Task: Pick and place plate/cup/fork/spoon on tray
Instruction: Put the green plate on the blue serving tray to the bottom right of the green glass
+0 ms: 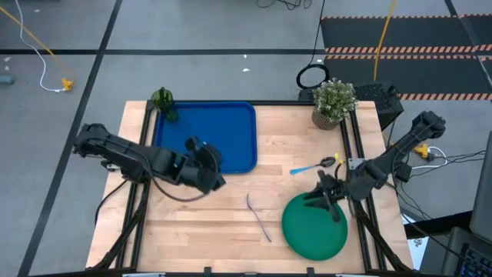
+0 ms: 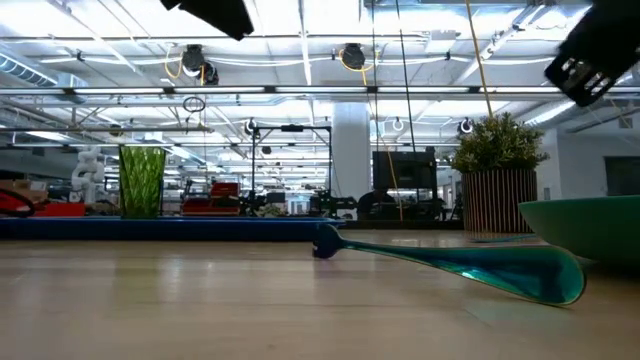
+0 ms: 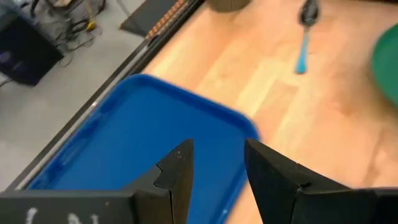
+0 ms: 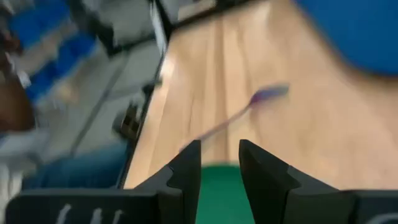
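The blue tray [image 1: 223,123] lies at the table's far left. The dark-green cup [image 1: 163,100] stands upright at its far left corner; it also shows in the low view [image 2: 142,180]. The green plate [image 1: 315,227] lies flat at the near right. The fork [image 1: 260,218] lies on the wood left of the plate. The spoon [image 1: 311,165] lies beyond the plate. My left gripper [image 3: 217,168] is open and empty above the tray's near right part. My right gripper [image 4: 219,162] is open and empty above the plate's far rim [image 4: 217,190].
A potted plant [image 1: 334,104] stands at the table's far right corner. Bare wood [image 1: 231,246] lies between the tray, the fork and the near edge. Black rails [image 1: 357,146] run along the table's sides.
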{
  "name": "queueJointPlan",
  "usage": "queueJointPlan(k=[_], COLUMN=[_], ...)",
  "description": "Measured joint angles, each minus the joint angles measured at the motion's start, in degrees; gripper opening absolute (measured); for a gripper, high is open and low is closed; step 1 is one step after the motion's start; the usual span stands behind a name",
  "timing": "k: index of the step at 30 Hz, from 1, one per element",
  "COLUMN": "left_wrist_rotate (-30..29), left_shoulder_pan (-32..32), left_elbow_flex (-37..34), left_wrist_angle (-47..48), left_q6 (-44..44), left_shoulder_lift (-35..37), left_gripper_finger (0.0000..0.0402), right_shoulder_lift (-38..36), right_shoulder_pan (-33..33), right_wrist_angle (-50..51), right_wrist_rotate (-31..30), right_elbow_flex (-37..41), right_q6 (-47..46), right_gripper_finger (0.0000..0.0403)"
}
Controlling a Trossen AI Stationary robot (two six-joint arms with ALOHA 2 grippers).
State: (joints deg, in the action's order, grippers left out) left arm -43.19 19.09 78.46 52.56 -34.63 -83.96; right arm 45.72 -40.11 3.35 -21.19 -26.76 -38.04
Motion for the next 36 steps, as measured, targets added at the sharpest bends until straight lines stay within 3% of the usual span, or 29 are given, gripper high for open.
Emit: queueJointPlan(k=[6, 11, 19, 25, 36], left_wrist_rotate=[-1.9, -2.4, -3.0, -2.9, -2.9], left_shoulder_pan=[2.9, 3.6, 3.9, 3.9, 3.8], left_elbow_flex=[0.0, -0.1, 0.0, -0.1, -0.1], left_wrist_angle=[-3.7, -5.4, -9.2, -9.3, -9.3], left_q6=[-0.1, -0.4, 1.4, 1.2, -0.1], left_shoulder_lift=[-3.6, -4.8, -6.0, -6.2, -6.3], left_gripper_finger=[0.0145, 0.0145, 0.0145, 0.0145, 0.0145], right_shoulder_lift=[12.3, 19.8, 28.2, 32.2, 35.0], right_shoulder_pan=[-8.8, -14.3, -19.7, -20.9, -24.6], right_wrist_angle=[12.8, 18.9, 18.8, 17.6, 15.6], right_wrist_rotate=[1.1, 5.5, 15.6, 21.5, 20.5], right_elbow_flex=[-13.1, -18.4, -18.7, -18.7, -18.7], right_q6=[-4.6, -13.4, -27.0, -30.1, -25.0], right_gripper_finger=[0.0103, 0.0103, 0.0103, 0.0103, 0.0102])
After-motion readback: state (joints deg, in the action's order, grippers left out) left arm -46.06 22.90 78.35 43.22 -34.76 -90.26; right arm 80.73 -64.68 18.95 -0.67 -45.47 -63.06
